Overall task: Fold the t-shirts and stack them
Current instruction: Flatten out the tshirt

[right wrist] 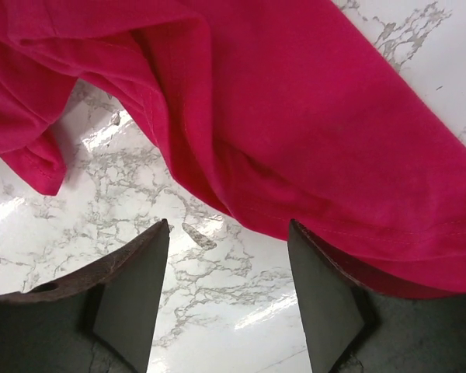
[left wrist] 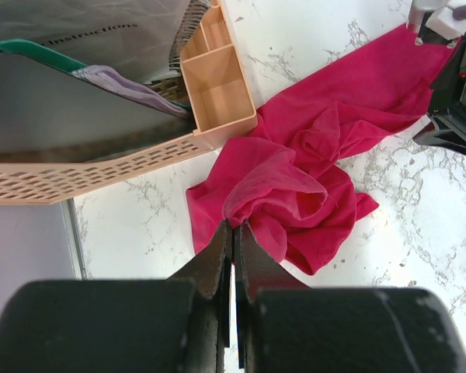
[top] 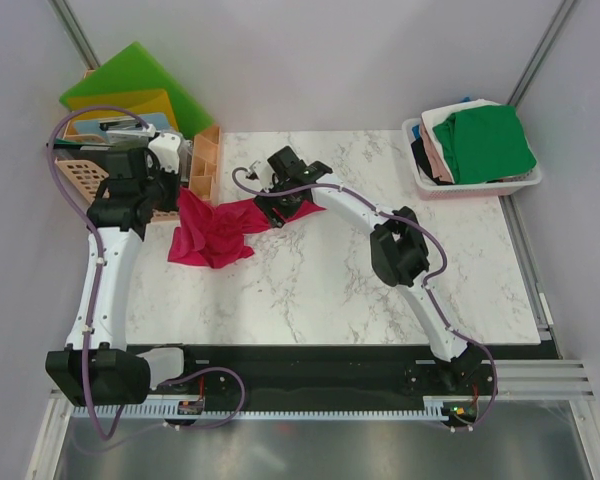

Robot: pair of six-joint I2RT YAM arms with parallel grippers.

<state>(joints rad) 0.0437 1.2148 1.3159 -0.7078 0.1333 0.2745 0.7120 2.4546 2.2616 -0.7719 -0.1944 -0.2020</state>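
The crimson shirt (top: 212,235) lies crumpled on the left part of the marble table (top: 380,320), just beside a tan divided tray (left wrist: 217,85). One flatter part of it stretches toward the table's middle, under the right arm.

Left gripper (left wrist: 233,233): jaws closed tight, pinching a raised fold at the shirt's left edge. From the wrist view the cloth bunches upward into the fingertips.

Right gripper (right wrist: 229,229): jaws wide apart, holding nothing. It sits low over the stretched-out part of the shirt. Bare marble shows between the fingers (right wrist: 132,287), and the shirt's hem runs just past the tips, touching or overlapping the finger on the right of that view.

The other shirts are piled in a pale basket (top: 470,190) at the table's far right corner, well apart from the crimson one, with a green shirt (top: 485,145) on top.
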